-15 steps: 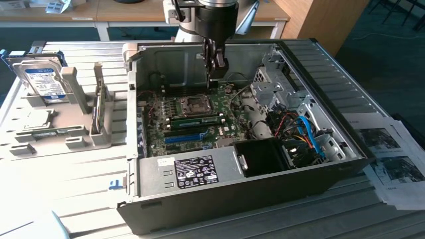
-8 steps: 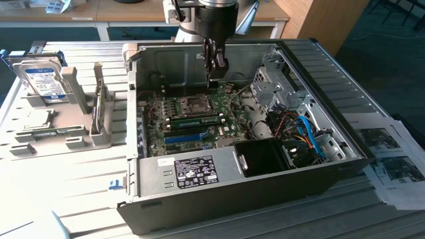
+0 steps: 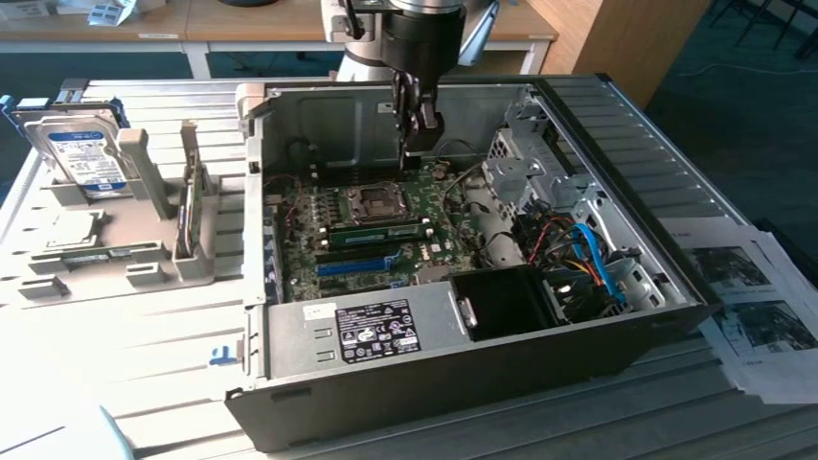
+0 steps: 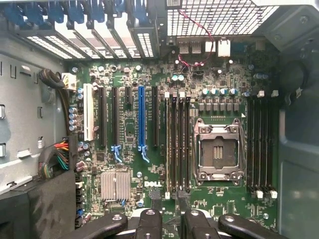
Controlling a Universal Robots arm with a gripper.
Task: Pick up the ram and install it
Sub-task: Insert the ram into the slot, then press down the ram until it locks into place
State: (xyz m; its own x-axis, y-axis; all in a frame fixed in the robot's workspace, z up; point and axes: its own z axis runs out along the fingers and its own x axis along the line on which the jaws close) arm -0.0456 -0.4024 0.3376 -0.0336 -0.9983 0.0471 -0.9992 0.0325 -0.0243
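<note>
Risk lies chiefly in the seating: the ram (image 3: pixel 377 233), a long thin green circuit-board stick with dark chips, sits along the memory slots of the green motherboard (image 3: pixel 305 276) inside the open grey metal computer case (image 3: pixel 332 125), between the empty square silver processor socket (image 3: pixel 379 199) and the long bright-blue plastic slot (image 3: pixel 352 265), and whether its end clips have caught cannot be told; a half-pressed stick could tilt or lift out. The black two-fingered gripper (image 3: pixel 420 134) hangs above the board near the case's rear wall, its fingers (image 4: pixel 149 221) only partly open, holding nothing and touching nothing; a careless descent from there could strike the small round capacitors (image 4: pixel 219 91) beside the socket.
</note>
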